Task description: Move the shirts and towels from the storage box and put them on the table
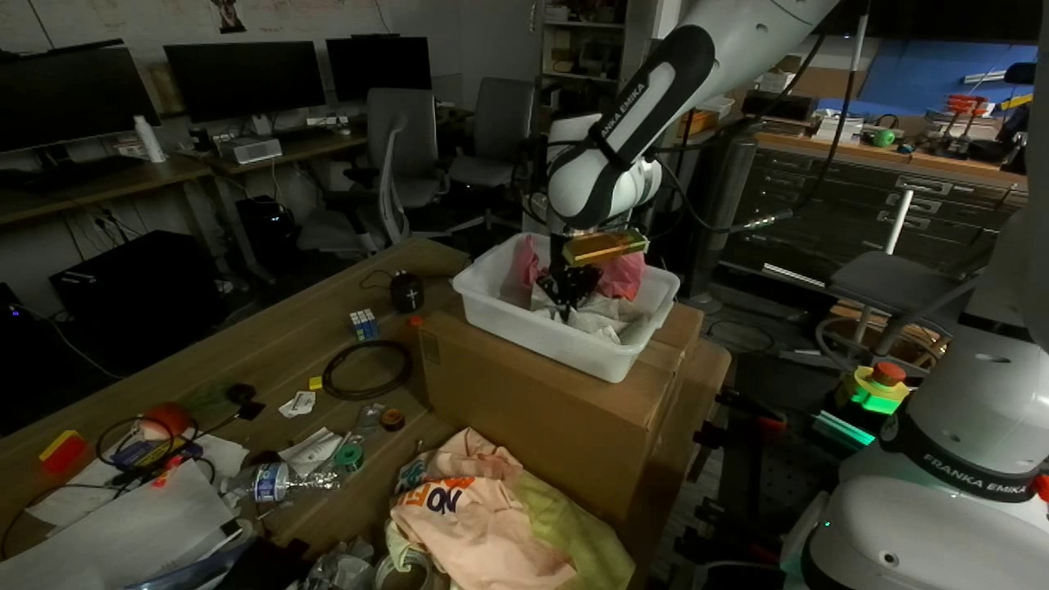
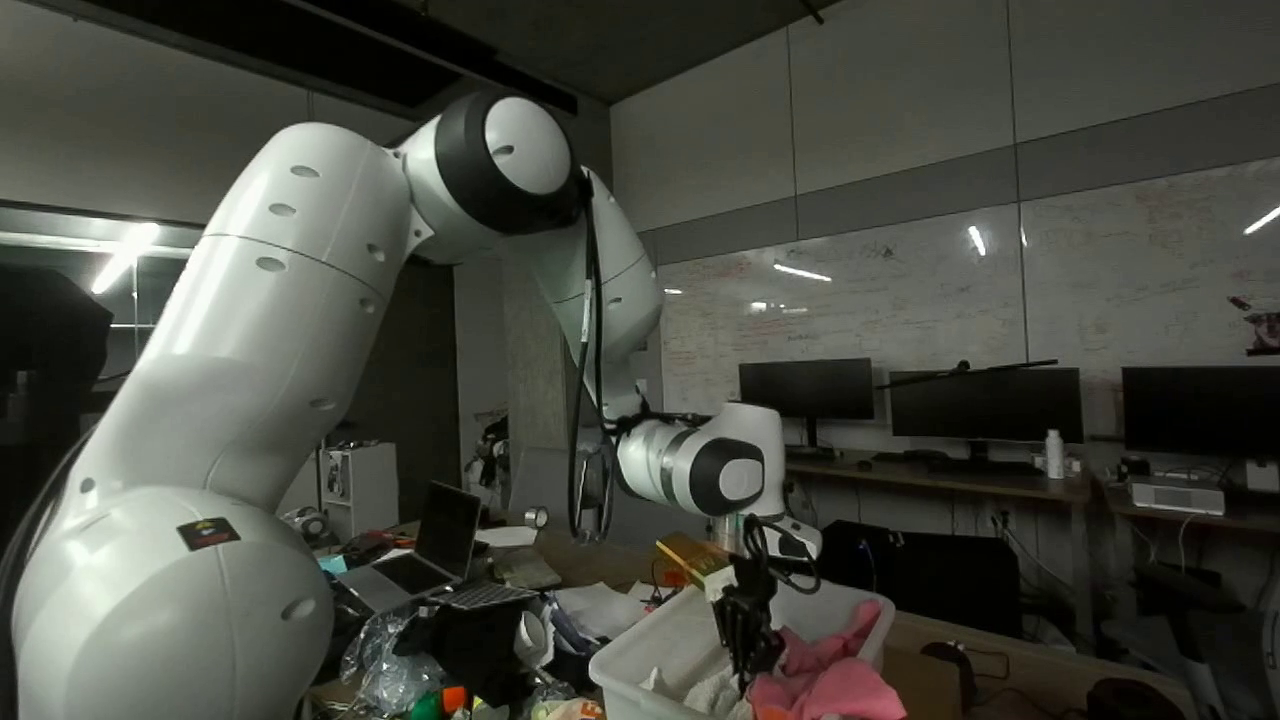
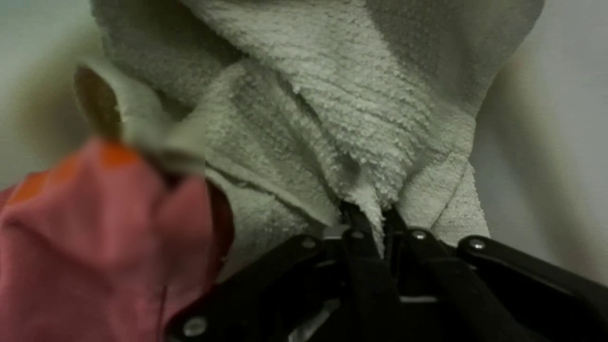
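The white storage box (image 1: pixel 533 321) stands on a cardboard box; it also shows in an exterior view (image 2: pixel 625 690). A whitish towel (image 1: pixel 605 315) lies crumpled in it, also seen in the wrist view (image 3: pixel 380 114). A pink-red shirt (image 1: pixel 623 274) lies beside the towel, also in the wrist view (image 3: pixel 104 237). My gripper (image 1: pixel 565 310) points down inside the box. In the wrist view the gripper (image 3: pixel 368 218) is shut on a pinched fold of the towel. A pale pink shirt with letters (image 1: pixel 483 524) and a yellow-green cloth (image 1: pixel 574 533) lie on the table.
The cardboard box (image 1: pixel 541 410) stands on the wooden table (image 1: pixel 270 344). On the table are a coiled cable (image 1: pixel 366 370), a cube puzzle (image 1: pixel 364 324), a plastic bottle (image 1: pixel 274 482), papers (image 1: pixel 156 524) and a dark round object (image 1: pixel 406 292). A laptop (image 2: pixel 430 555) shows further off.
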Action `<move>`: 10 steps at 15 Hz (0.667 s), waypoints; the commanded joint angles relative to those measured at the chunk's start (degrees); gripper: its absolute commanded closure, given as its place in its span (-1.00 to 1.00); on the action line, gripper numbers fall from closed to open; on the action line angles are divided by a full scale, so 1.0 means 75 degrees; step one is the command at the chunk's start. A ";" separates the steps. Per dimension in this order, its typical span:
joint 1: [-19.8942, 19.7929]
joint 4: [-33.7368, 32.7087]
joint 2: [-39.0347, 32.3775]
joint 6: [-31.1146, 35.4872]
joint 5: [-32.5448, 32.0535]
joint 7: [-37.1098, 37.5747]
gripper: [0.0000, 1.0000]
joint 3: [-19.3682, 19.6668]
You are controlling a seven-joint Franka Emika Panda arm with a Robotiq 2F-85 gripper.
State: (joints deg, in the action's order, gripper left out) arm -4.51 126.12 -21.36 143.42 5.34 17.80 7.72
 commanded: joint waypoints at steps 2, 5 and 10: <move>-0.0103 0.0675 0.1119 0.0518 0.0421 -0.0135 0.94 -0.0022; -0.0159 0.1217 0.2213 0.1017 0.0724 -0.0151 0.94 -0.0027; -0.0139 0.1826 0.4277 0.1266 0.1216 0.0105 0.94 -0.0104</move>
State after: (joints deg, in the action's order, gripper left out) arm -5.48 134.82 -0.15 151.34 11.57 17.81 7.69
